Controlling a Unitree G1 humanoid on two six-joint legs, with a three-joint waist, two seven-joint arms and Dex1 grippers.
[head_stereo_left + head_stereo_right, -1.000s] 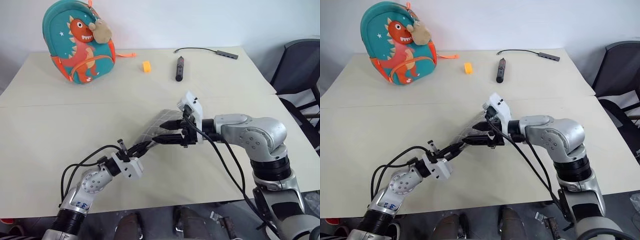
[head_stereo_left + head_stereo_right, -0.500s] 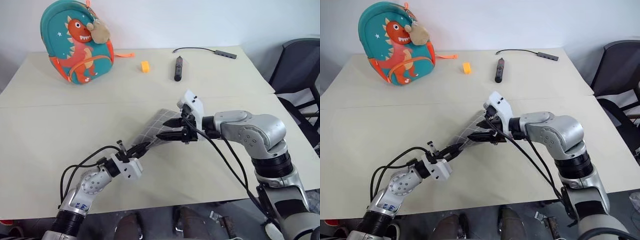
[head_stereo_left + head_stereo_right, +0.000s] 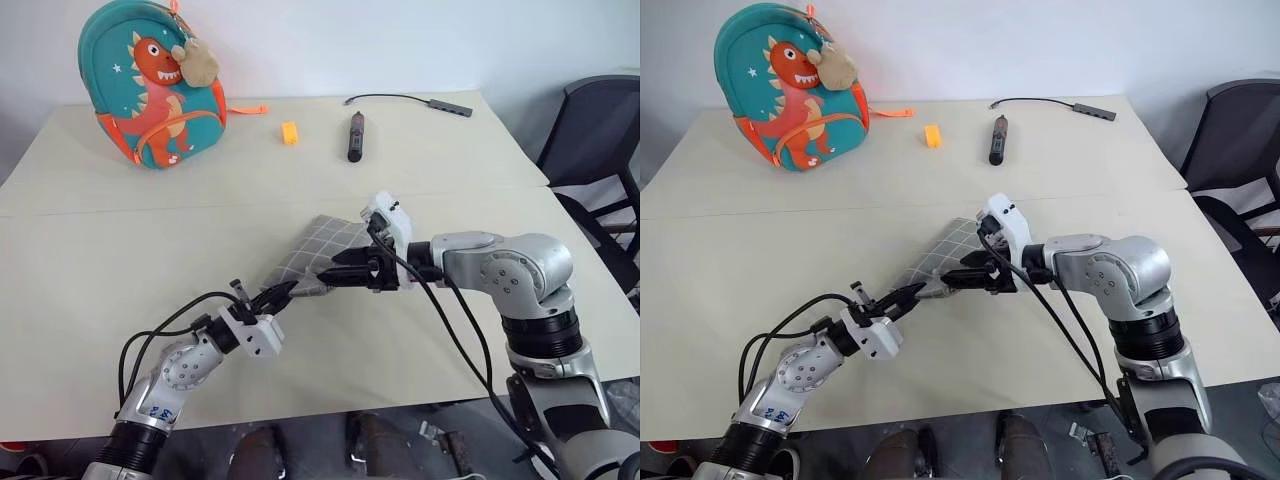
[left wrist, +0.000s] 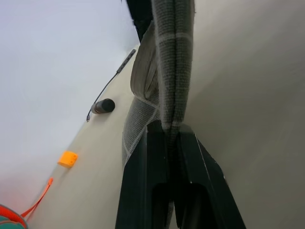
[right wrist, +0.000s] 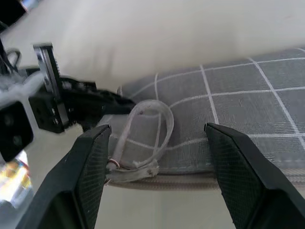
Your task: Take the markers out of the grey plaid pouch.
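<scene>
The grey plaid pouch (image 3: 325, 248) lies slanted in the middle of the table, its near end lifted. My left gripper (image 3: 283, 293) is shut on that near edge; in the left wrist view its fingers (image 4: 143, 191) pinch the pouch's (image 4: 174, 71) seam. My right gripper (image 3: 335, 275) comes in from the right, just above the same end, and is open. In the right wrist view its fingers (image 5: 90, 176) stand wide apart on either side of the white loop pull (image 5: 145, 131), without touching it. The markers are hidden.
A teal dinosaur backpack (image 3: 150, 85) stands at the far left. An orange block (image 3: 290, 132), a thick black stick (image 3: 354, 137) and a cable with a hub (image 3: 440, 104) lie at the back. A dark chair (image 3: 600, 130) is beyond the table's right edge.
My right gripper has sunk a little and rolled, so more of the pouch shows behind it. The left gripper has kept its grip in the same place.
</scene>
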